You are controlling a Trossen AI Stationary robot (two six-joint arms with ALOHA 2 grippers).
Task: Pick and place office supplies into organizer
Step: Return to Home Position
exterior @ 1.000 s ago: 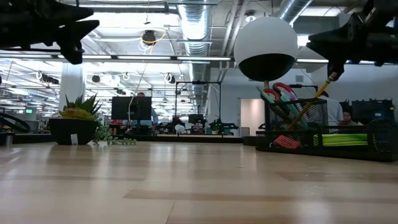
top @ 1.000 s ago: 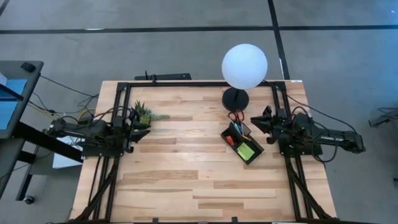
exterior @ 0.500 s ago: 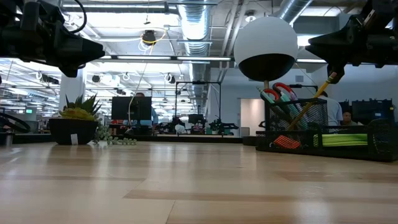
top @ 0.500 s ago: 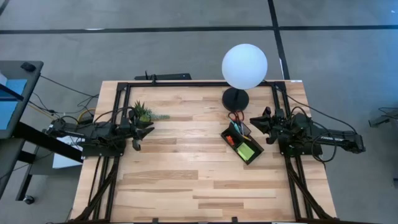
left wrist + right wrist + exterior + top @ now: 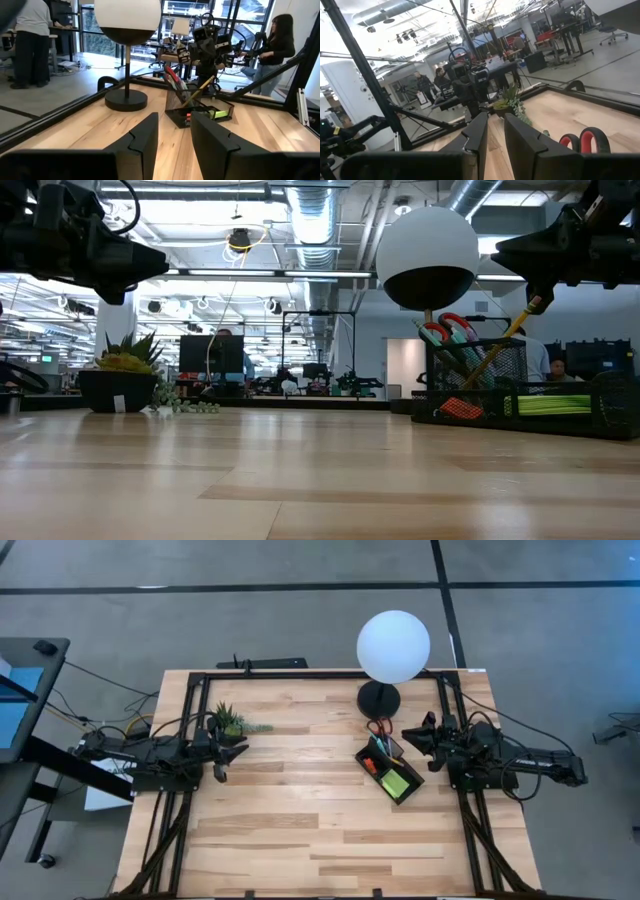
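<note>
The black mesh organizer (image 5: 405, 792) sits on the right part of the table, also seen in the low view (image 5: 520, 418) and the left wrist view (image 5: 200, 111). Red-handled scissors (image 5: 447, 330) and a tan pencil (image 5: 500, 345) stand in its cup, leaning on the rim. A lime-green sticky-note pad (image 5: 396, 781) and a small red-orange piece (image 5: 370, 766) lie in its tray. My right gripper (image 5: 408, 735) hovers just right of the cup, narrowly open (image 5: 496, 117). My left gripper (image 5: 235, 747) hangs over the left side near the plant, open and empty (image 5: 175, 117).
A white globe lamp (image 5: 393, 645) stands on a round black base (image 5: 378, 698) just beyond the organizer. A spiky green potted plant (image 5: 228, 723) sits by my left gripper. A black frame (image 5: 300, 675) borders the table. Bare wood lies between the arms. People stand in the room behind.
My left gripper has reached a short way toward the table's right and dropped a little, then held still. The organizer and its contents have stayed put.
</note>
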